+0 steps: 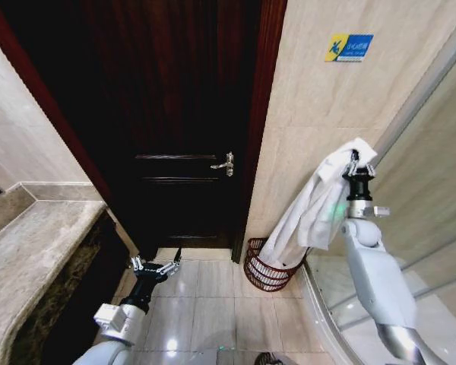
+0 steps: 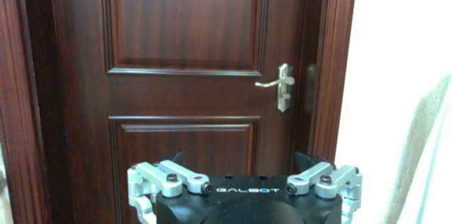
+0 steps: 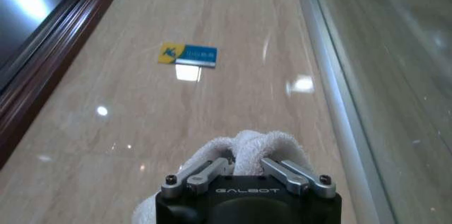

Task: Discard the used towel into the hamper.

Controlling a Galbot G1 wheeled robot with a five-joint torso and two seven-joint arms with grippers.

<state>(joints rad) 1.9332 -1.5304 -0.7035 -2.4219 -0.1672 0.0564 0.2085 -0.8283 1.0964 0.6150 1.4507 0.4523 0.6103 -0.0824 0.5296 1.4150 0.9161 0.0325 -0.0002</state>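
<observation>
Towel first: the white terry-cloth towel (image 1: 317, 201) hangs high on the right, pinched at its top bunch by the right gripper (image 1: 358, 165), its tail draping down and leftward so the lower end reaches the rim of the dark reddish-brown ribbed wire hamper (image 1: 264, 271) on the floor. It looks soft, light and limp; it should sag and swing from any hold, so a gathered fold near the top is the sensible grip. In the right wrist view the right gripper's fingers (image 3: 200, 173) are closed on a wad of the cloth.

From left to right: a beige marble counter (image 1: 30, 251) runs along the left edge; the left gripper (image 1: 155, 267) hovers low over the pale tiled floor (image 1: 213, 304), jaws spread and holding nothing. Behind it stands the dark wooden door (image 1: 175, 114) with a silver lever handle (image 1: 225, 163). Next come the hamper beside the door frame and the beige tiled wall (image 1: 311, 114) with a small blue sign (image 1: 349, 47). The glass shower partition (image 1: 433, 175) on the far right crowds the right arm.
</observation>
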